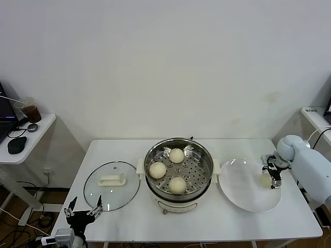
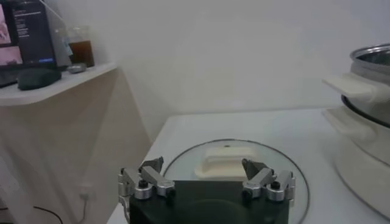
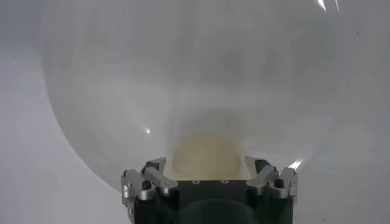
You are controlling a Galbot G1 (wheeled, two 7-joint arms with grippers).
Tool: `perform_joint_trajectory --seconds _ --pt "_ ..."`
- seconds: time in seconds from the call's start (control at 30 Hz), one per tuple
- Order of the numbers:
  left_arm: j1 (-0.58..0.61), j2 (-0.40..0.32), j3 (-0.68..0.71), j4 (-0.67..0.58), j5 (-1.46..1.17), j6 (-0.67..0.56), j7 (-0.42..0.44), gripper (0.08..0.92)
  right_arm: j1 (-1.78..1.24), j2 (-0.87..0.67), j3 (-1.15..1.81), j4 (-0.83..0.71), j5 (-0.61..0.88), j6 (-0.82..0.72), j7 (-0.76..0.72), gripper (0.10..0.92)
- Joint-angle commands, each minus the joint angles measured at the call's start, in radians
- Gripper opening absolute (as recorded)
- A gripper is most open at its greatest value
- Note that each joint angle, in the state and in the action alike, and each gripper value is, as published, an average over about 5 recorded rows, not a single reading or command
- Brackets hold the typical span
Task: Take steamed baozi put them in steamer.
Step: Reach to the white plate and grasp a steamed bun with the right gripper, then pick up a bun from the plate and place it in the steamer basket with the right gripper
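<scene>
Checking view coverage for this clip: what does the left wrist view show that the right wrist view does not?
Only the left wrist view: the open left gripper above the glass lid with its white handle, the steamer alongside, and a side desk with a drink.

Only the right wrist view: the open right gripper straddling the last baozi on the white plate.

Both: the white table.

Plain white wall (image 1: 165,62); white side desk (image 1: 28,139) left.
</scene>
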Motion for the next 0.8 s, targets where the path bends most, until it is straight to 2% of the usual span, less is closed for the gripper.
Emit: perform_joint_trajectory --seconds 0.03,0.1,0.37,0.5,0.67,0.8 --pt "-0.001 -0.001 0.001 0.001 0.001 0.000 0.000 0.823 0.000 0.001 -0.001 -0.009 0.000 0.003 -0.001 0.815" --pt "-0.001 -0.001 0.001 0.001 0.001 0.000 0.000 0.823 0.000 0.001 -0.001 -0.010 0.006 0.003 -0.002 0.791" --pt "-0.004 -0.001 0.002 0.003 0.001 0.000 0.000 0.823 0.014 -0.005 -0.008 -0.009 0.036 -0.006 -0.009 0.604" --pt "-0.009 -0.001 0.008 0.007 0.000 0.000 0.000 0.823 0.040 -0.023 -0.032 0.000 0.094 -0.020 -0.027 0.554" --pt "-0.018 -0.002 0.013 0.012 0.001 -0.001 -0.001 0.823 0.106 -0.060 -0.100 0.045 0.190 -0.049 -0.042 0.435" --pt "-0.023 0.001 0.014 0.011 0.004 -0.004 -0.004 0.823 0.197 -0.100 -0.183 0.125 0.300 -0.103 -0.063 0.399"
